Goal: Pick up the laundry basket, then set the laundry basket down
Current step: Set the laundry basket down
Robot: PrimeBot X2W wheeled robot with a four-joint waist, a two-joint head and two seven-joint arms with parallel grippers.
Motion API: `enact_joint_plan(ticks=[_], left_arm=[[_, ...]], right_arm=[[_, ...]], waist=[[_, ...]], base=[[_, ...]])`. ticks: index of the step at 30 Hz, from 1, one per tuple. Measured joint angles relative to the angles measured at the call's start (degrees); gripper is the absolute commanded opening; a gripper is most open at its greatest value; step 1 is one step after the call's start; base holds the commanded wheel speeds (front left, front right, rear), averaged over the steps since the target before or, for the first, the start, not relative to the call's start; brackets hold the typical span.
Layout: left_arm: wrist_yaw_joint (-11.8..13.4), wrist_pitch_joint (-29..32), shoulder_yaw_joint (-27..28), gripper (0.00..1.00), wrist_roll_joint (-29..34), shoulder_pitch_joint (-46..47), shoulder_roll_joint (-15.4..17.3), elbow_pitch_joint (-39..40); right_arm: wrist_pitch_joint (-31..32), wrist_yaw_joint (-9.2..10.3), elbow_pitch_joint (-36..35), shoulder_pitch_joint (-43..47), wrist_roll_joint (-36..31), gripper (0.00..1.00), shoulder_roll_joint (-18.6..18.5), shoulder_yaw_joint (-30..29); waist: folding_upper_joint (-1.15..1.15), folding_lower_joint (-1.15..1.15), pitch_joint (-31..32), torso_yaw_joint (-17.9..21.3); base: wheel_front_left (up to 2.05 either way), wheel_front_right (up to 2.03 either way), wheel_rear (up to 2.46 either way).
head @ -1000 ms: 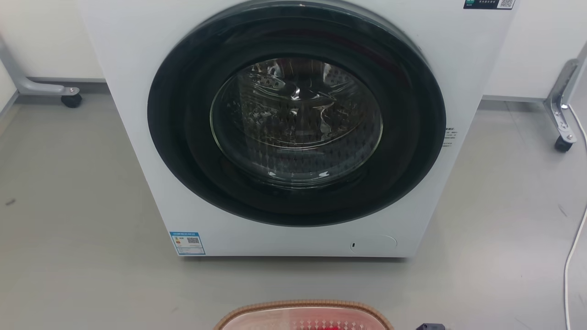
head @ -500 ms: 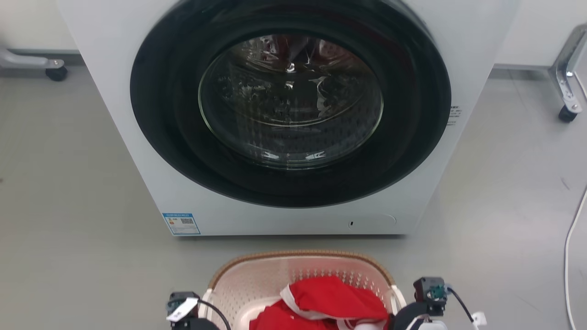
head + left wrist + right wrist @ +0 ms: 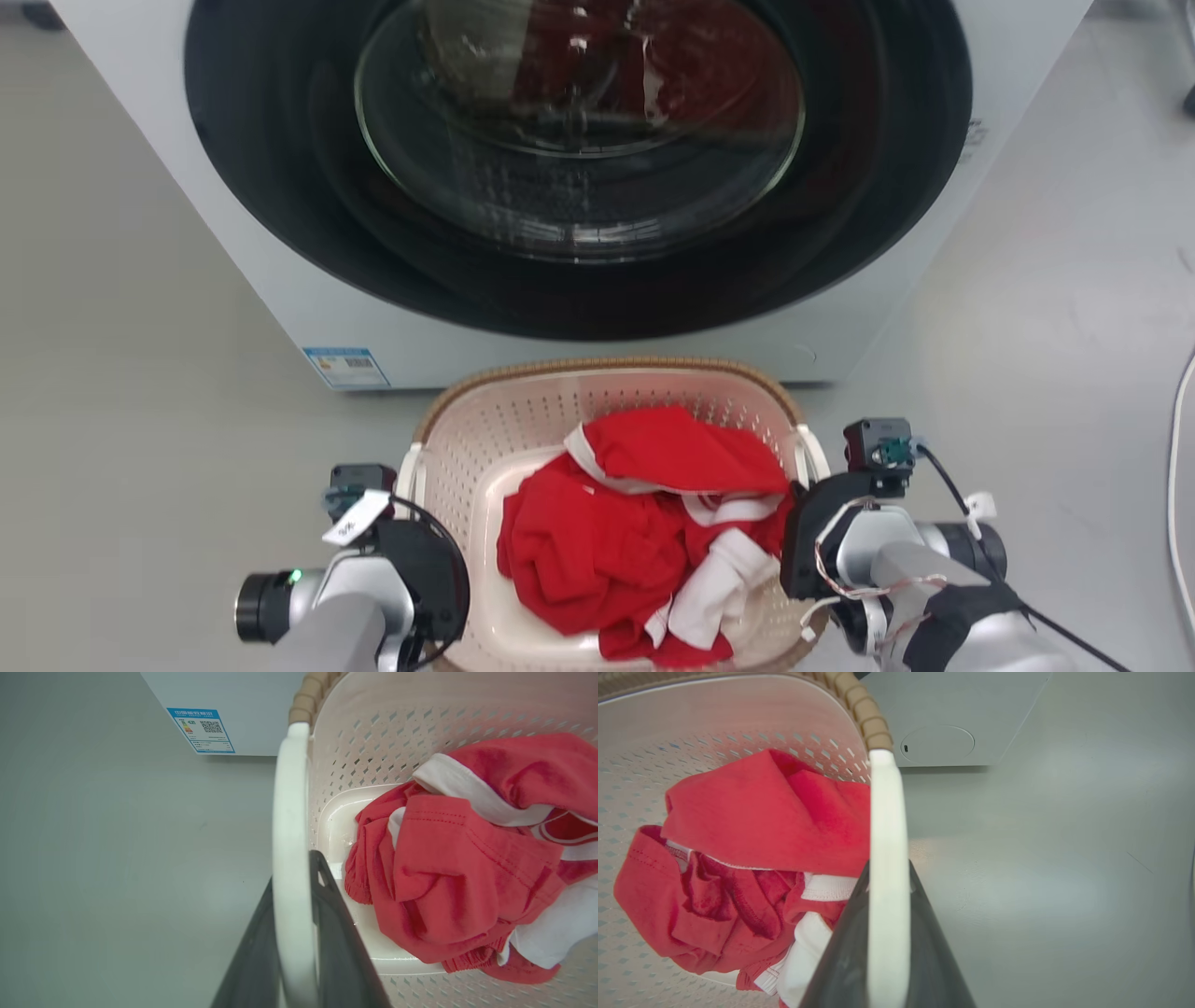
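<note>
Left end effector (image 3: 293,872) clamped on the laundry basket's (image 3: 523,411) left handle (image 3: 287,802), right end effector (image 3: 888,872) on the right handle (image 3: 885,807); both arms should move level, together.

Pale silver-grey tubular forearms (image 3: 901,560) end in glossy black wrist housings (image 3: 429,574). Each carries a small black camera block (image 3: 359,481) — the right one shows a green circuit board (image 3: 894,452) and a black cable (image 3: 943,485). White paper tags (image 3: 355,516) sit by both; thin red-and-white wires (image 3: 864,590) loop on the right. The left gripper (image 3: 294,868) and the right gripper (image 3: 888,863) have dark-grey tapered fingers (image 3: 336,942).
</note>
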State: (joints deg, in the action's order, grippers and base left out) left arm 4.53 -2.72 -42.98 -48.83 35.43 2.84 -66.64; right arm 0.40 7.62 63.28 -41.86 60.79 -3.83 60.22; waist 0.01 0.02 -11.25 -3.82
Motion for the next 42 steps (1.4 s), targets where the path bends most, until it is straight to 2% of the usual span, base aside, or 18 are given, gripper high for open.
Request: enact_joint_plan(ticks=[25, 42], left_arm=[[0.09, -2.5, 0.51, 0.0, 1.86, 12.62, 0.56, 0.09], [0.03, -5.36, 1.36, 0.0, 2.02, 18.12, 0.79, -0.56]], right_arm=[[-2.25, -0.01, 2.29, -13.94, -2.41, 0.0, -0.19, 0.32], [-4.64, -0.04, 2.69, -19.29, -2.96, 0.0, -0.31, 0.77]], waist=[[0.01, 0.0, -21.7, 0.47], [0.0, -0.01, -31.41, 0.66]], base=[[0.0, 0.0, 0.0], [0.0, 0.0, 0.0]])
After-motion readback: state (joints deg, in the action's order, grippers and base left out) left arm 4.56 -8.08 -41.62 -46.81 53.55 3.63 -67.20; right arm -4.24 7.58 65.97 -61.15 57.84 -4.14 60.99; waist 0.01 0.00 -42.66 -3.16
